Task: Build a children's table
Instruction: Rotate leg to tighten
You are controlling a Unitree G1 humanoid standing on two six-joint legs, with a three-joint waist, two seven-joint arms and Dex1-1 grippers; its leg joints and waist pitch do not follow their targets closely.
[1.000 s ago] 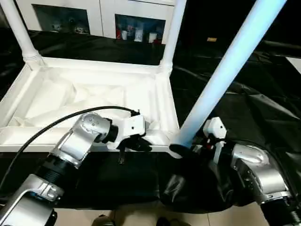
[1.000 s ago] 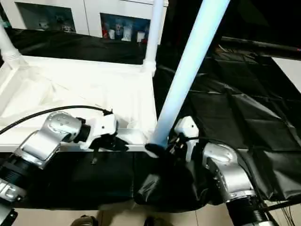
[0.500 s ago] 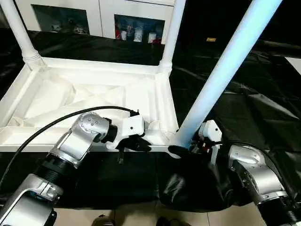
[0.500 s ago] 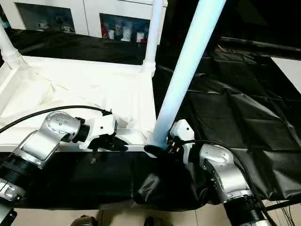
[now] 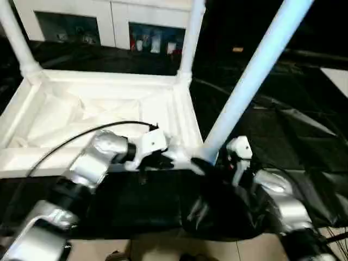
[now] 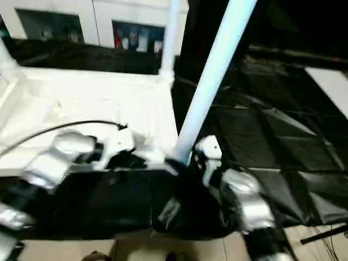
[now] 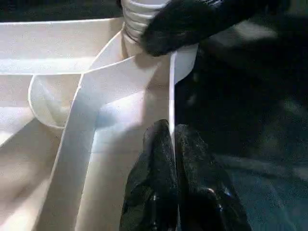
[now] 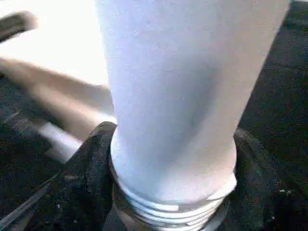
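The children's table top lies upside down on black sheeting, ribbed underside up. Two white legs stand in its far corners, one on the left and one on the right. A third leg leans to the right, its threaded end at the near right corner socket. My right gripper is shut on that leg just above the thread, with a black finger on each side. My left gripper is shut on the thin near rim of the table top, close to that corner.
A white cabinet with glass doors stands behind the table top. Crumpled black sheeting covers the surface to the right. A black cable arcs over my left forearm. Pale floor shows at the near edge.
My right gripper's jaws have closed in on the leaning leg's base. The head view has tilted and blurred. The left gripper keeps its hold on the rim.
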